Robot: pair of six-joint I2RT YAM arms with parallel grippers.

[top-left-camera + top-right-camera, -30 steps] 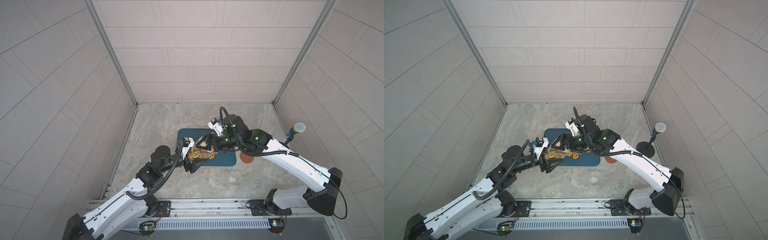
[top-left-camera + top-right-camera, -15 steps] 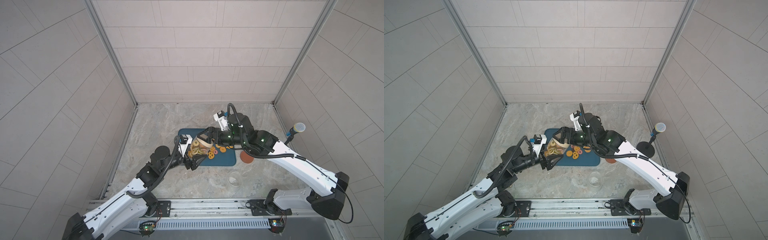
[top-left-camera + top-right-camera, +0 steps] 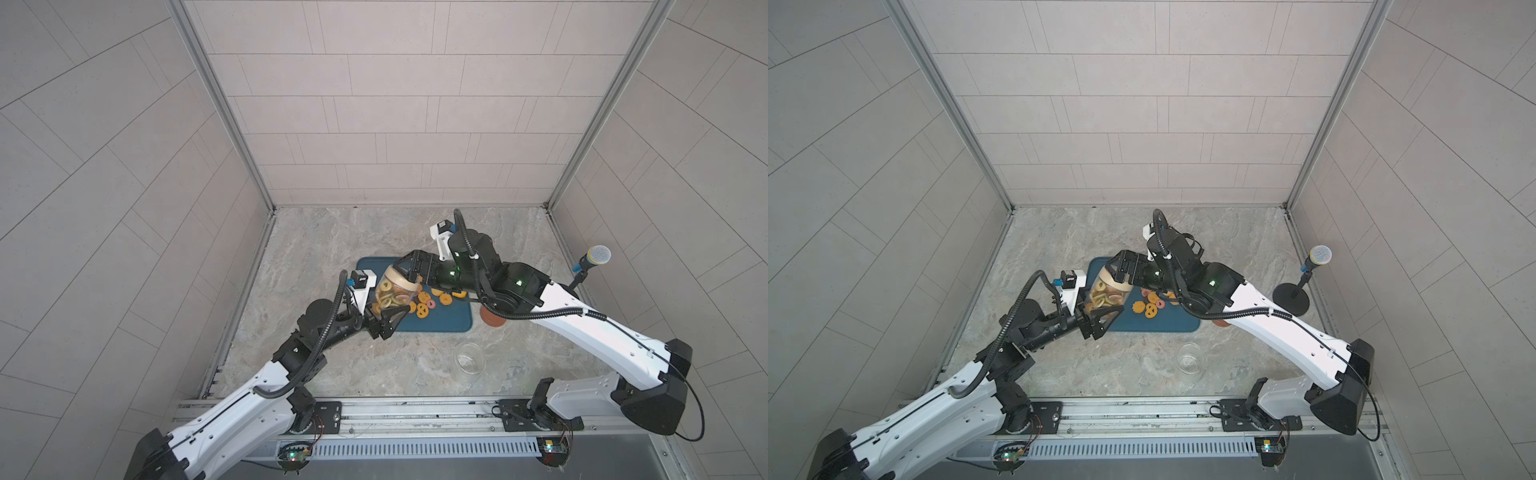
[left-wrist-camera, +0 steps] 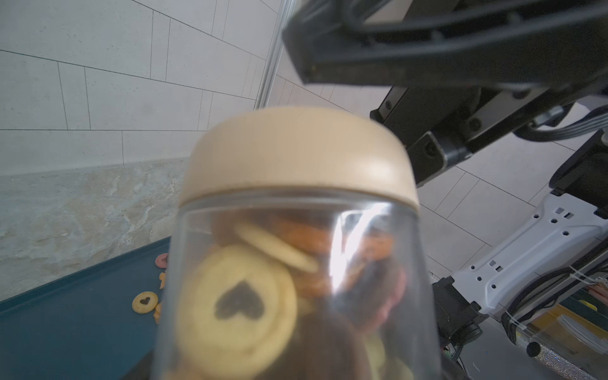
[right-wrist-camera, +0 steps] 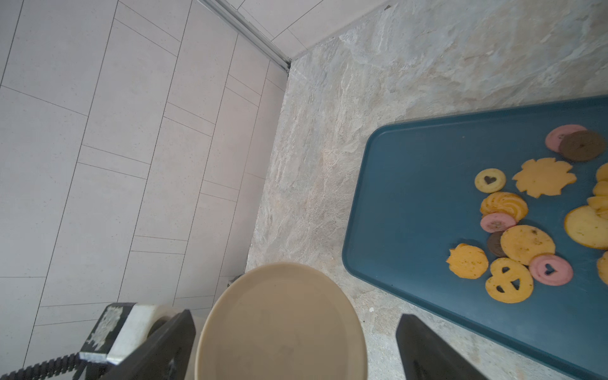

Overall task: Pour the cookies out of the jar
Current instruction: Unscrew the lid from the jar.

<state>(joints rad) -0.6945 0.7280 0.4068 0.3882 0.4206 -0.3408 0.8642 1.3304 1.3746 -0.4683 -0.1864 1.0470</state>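
**Cookie jar held over tray, lid on.** The left gripper (image 3: 384,311) is clenched on a clear jar (image 3: 390,293), holding it tilted above the left end of a blue tray (image 3: 449,322) on the marble-patterned tabletop (image 3: 332,241). The jar's beige lid (image 3: 402,282) is on. The jar is packed with cookies (image 4: 237,306); in the left wrist view, a pale round one with a dark heart sits against the glass. The right gripper (image 5: 292,345) hangs over the lid with its 2 fingers spread wide, grasping nothing. Loose cookies (image 5: 526,243) in golden, pink and dark brown lie scattered on the tray. A brown lid (image 3: 490,322) shows just beside the tray's right end, partly hidden under the right arm. An empty glass jar (image 3: 471,359) stands nearer the robot, and a microphone (image 3: 597,255) stands by the right wall.
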